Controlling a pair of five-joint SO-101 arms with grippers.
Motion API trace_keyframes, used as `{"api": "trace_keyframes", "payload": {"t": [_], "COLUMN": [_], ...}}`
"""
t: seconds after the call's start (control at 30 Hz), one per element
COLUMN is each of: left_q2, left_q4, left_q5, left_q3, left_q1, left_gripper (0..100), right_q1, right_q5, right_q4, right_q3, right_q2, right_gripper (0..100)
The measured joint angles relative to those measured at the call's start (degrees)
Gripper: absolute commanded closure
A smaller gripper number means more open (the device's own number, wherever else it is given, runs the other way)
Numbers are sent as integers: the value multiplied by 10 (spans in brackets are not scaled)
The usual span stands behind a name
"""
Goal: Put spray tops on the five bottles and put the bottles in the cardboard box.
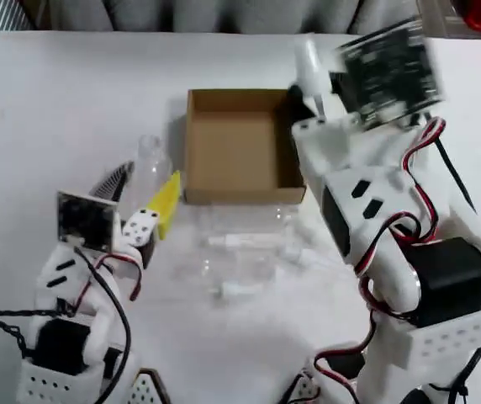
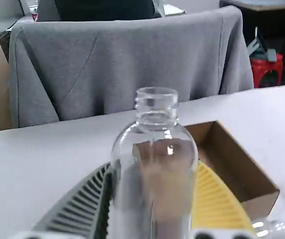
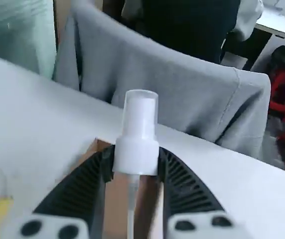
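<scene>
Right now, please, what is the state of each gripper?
Left gripper: closed on the clear bottle, which stands upright.
Right gripper: closed on a white spray top.

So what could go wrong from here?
The tube of the spray top hangs loose under the right gripper and could miss the narrow open neck of the bottle. The left gripper pinches that smooth bottle from two sides, so pressing the top on might tilt it.
</scene>
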Motion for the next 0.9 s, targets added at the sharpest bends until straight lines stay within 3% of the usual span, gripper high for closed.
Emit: {"api": "trace_keyframes", "payload": {"t": [0.13, 0.33, 0.5, 0.67, 0.9], "left_q2": [-27, -57, -107, -150, -151], "left_q4": [-56, -85, -81, -18, 3], "left_q5": [63, 63, 63, 62, 62], "left_q3": [44, 100, 122, 122, 123], "left_q1": [-1, 31, 55, 70, 70], "left_gripper": [977, 977, 977, 977, 977], "right_q1": [2, 4, 4, 4, -15], "right_q5": [-144, -273, -298, -302, -302], "right_q4": [-66, -105, -106, -106, -124], "right_q3": [0, 2, 2, 15, 137], "right_q2": [0, -35, -87, -98, -166], "right_gripper": [984, 984, 984, 984, 984]}}
